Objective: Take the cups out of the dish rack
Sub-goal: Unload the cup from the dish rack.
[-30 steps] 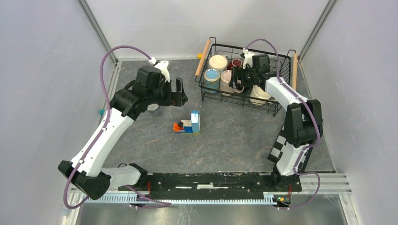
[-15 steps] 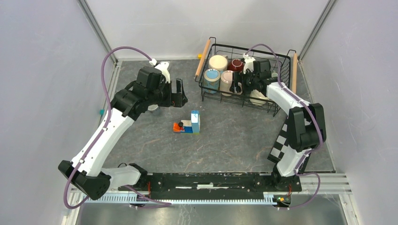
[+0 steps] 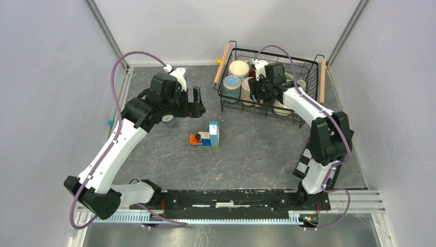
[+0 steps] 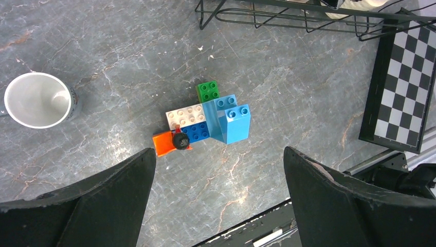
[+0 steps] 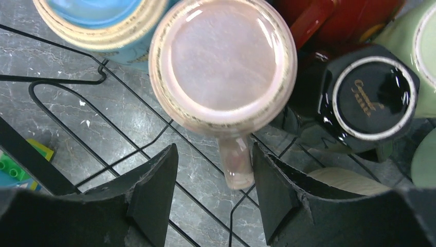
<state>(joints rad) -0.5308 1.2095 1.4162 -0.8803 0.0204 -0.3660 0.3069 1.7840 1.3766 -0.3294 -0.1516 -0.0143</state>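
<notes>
The dish rack [image 3: 241, 105] is sitting with the right arm blocking its middle from above, so a few cups are hiding under it. The right gripper [image 5: 213, 154] is hanging inside the rack, fingers spread either side of the pink-beige mug [image 5: 222, 62]'s handle, not clamping it. The left gripper [image 4: 218, 154] is hovering well left of the rack, fingers wide apart and empty. Inside the rack, the blue mug [image 5: 92, 10], dark red mug [image 5: 360, 13] and pale green mug [image 5: 419, 56] are getting cut off at the frame edges. A white mug [image 4: 37, 99] is standing outside, left of the rack, mostly covered by the arm from above. The toy blocks [image 4: 208, 123] are lying in front of the rack.
</notes>
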